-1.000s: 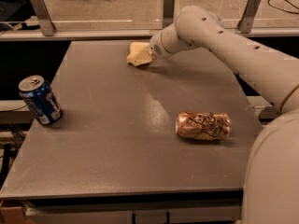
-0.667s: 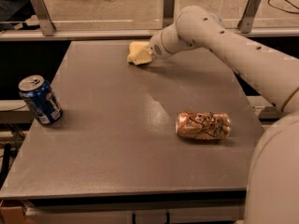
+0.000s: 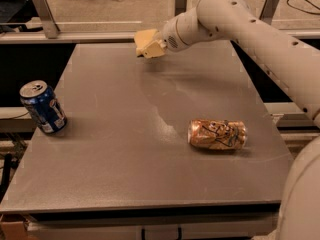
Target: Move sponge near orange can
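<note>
The pale yellow sponge (image 3: pixel 143 37) is at the far edge of the grey table (image 3: pixel 125 174), held in my gripper (image 3: pixel 151 49) and raised a little off the surface. My cream arm reaches in from the right, and the gripper is shut on the sponge's right side. The orange can (image 3: pixel 217 134) lies on its side at the right middle of the table, well in front of the sponge and apart from it.
A blue can (image 3: pixel 42 106) with a silver top stands upright near the table's left edge. A railing with metal posts (image 3: pixel 44 14) runs behind the table. My arm's lower body (image 3: pixel 300 204) fills the right front corner.
The sponge has risen off the table surface with the gripper and shifted slightly left. The two cans have not moved.
</note>
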You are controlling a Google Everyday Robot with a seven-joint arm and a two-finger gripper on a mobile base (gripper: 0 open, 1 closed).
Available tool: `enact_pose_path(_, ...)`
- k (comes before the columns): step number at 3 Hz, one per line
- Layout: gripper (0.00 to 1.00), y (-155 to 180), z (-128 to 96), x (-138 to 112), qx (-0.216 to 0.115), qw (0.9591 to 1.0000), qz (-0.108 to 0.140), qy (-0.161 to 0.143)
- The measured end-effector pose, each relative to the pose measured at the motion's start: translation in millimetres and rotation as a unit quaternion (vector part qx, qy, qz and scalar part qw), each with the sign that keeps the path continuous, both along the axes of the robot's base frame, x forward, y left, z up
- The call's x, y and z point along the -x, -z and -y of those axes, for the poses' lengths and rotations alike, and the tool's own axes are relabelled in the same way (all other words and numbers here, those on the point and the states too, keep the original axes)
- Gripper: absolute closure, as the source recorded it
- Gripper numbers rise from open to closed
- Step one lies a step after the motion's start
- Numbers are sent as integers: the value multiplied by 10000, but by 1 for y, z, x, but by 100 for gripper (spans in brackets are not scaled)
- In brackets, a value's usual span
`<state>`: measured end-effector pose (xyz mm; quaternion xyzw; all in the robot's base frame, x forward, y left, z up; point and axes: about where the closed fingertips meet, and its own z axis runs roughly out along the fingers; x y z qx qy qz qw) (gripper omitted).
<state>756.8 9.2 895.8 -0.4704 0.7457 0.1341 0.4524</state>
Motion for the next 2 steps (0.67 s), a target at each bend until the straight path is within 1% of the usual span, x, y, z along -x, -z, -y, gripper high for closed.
enact_pose_path(1,100,0,0,0,0,10000,-1,-1)
enact_pose_path(2,100,12,-1,19,270,9993,-46,-236)
